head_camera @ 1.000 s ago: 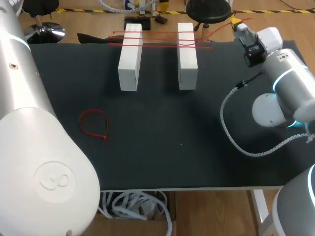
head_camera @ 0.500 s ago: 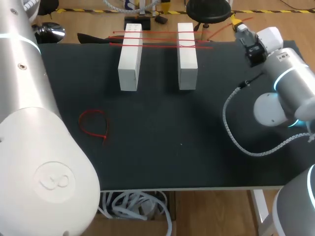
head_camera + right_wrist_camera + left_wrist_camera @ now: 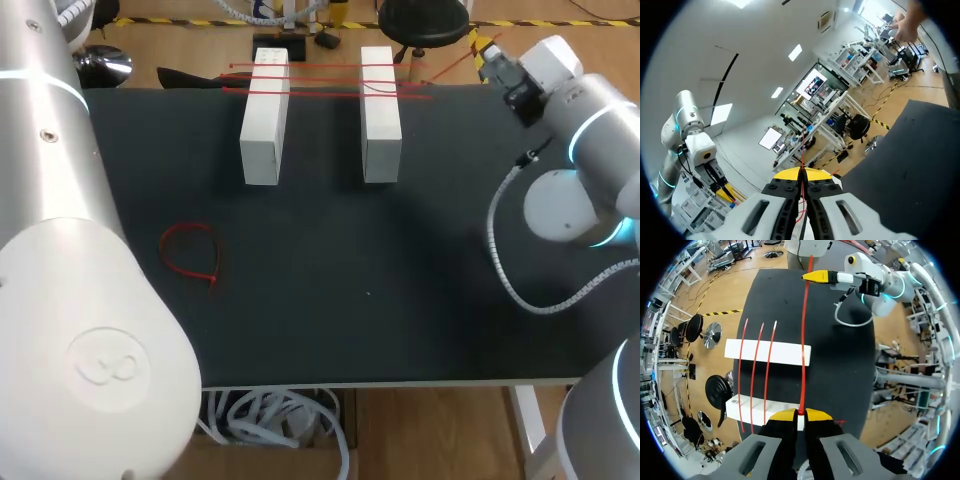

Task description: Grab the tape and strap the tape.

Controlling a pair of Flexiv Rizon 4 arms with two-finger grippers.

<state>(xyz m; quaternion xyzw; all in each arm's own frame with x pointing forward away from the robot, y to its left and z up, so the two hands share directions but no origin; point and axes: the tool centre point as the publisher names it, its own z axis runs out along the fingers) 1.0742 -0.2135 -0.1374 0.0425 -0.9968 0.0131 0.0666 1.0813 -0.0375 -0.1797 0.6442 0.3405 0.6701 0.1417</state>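
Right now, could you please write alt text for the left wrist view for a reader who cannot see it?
The left gripper pinches one end of a thin red plastic strap that stretches ahead over two long white rectangular blocks to the right gripper. Three more red straps lie across the blocks, on a black table.

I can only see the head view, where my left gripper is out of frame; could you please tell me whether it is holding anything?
Observer: Yes; the left wrist view shows the left gripper shut on one end of a red cable tie.
Operator: Thank you; where does that tie lead?
Observer: It stretches straight ahead, past the two white blocks, to the right gripper.
Operator: Is the right gripper closed on it?
Observer: Yes; the right wrist view shows it shut on the tie.
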